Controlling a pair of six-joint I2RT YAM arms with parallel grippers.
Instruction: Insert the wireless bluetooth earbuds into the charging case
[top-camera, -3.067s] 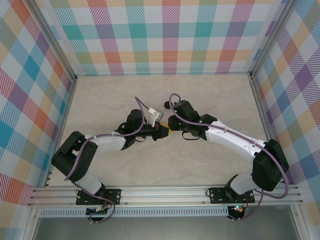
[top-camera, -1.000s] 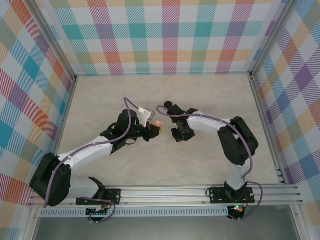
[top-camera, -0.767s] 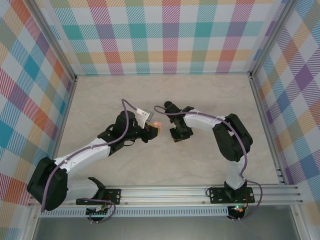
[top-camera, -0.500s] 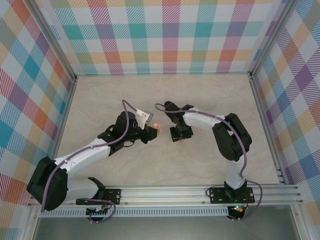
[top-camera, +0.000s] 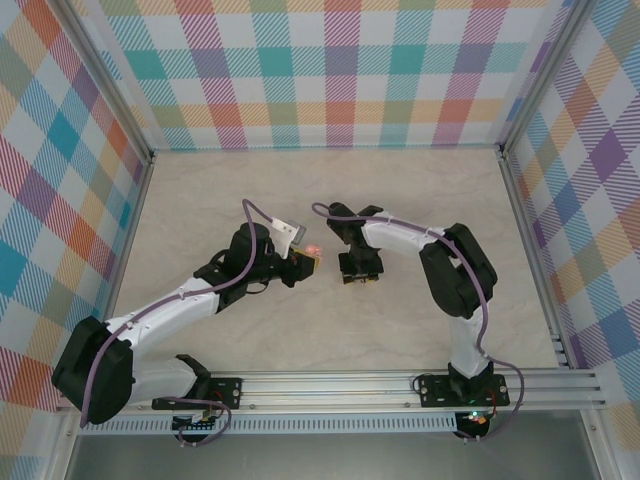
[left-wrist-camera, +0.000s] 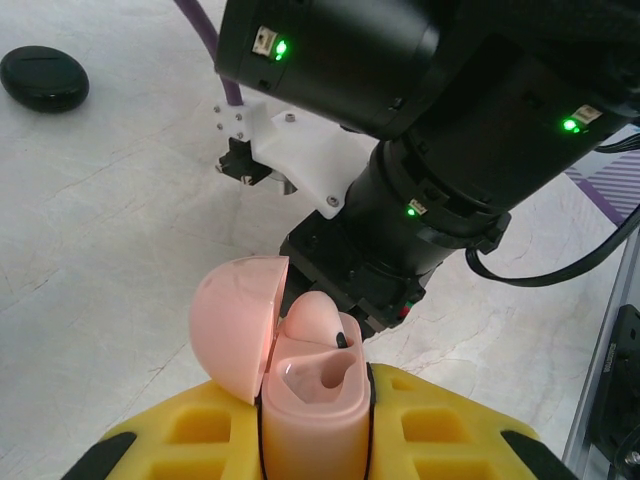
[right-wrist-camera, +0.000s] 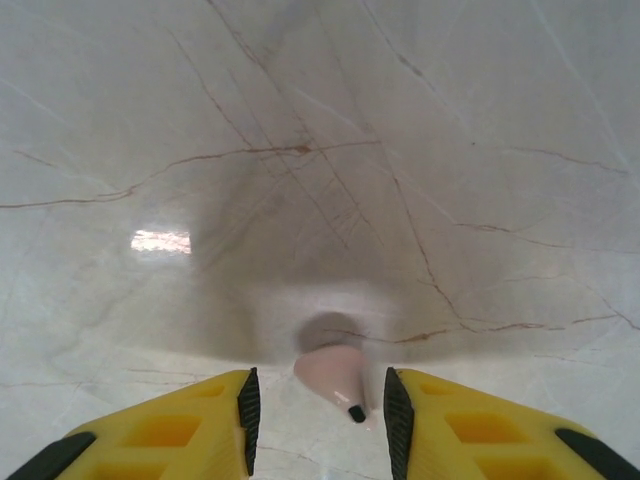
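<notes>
A: What's the left claw (left-wrist-camera: 315, 435) doing?
B: Pinching the pink charging case (left-wrist-camera: 310, 400), lid open, a pink earbud (left-wrist-camera: 313, 318) seated inside.
A: And the right claw (right-wrist-camera: 318, 400)?
B: Spread wide, straddling a loose pink earbud (right-wrist-camera: 331, 374) lying on the desk (right-wrist-camera: 300, 150).

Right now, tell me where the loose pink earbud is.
In the right wrist view the pink earbud sits bottom centre, between the parted yellow fingers of the right gripper, touching neither.
</notes>
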